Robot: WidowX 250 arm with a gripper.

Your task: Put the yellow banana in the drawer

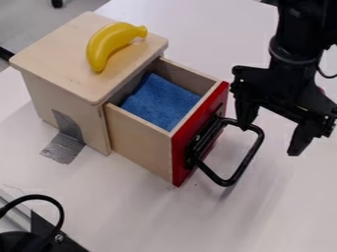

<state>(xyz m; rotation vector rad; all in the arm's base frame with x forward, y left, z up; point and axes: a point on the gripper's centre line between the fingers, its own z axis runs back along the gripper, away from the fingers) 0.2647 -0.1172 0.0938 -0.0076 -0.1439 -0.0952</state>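
Camera view: yellow banana (107, 43) lies on top of the wooden box (58, 51); drawer (137, 142) open. My gripper (275, 129) stands wide, empty. I judge the banana light, stiff, slick; best pinched mid-curve, across its width.

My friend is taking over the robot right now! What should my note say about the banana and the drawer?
Hand: open and empty, beside the drawer's black handle; I can't tell if they touch.
Banana: on top of the wooden box, not in the drawer.
Drawer: pulled out, with a blue cloth inside.
Done: the drawer is open.
Left: pick up the banana and put it in the drawer, probably on the cloth. Maybe move clear of the handle first, so it doesn't get bumped.
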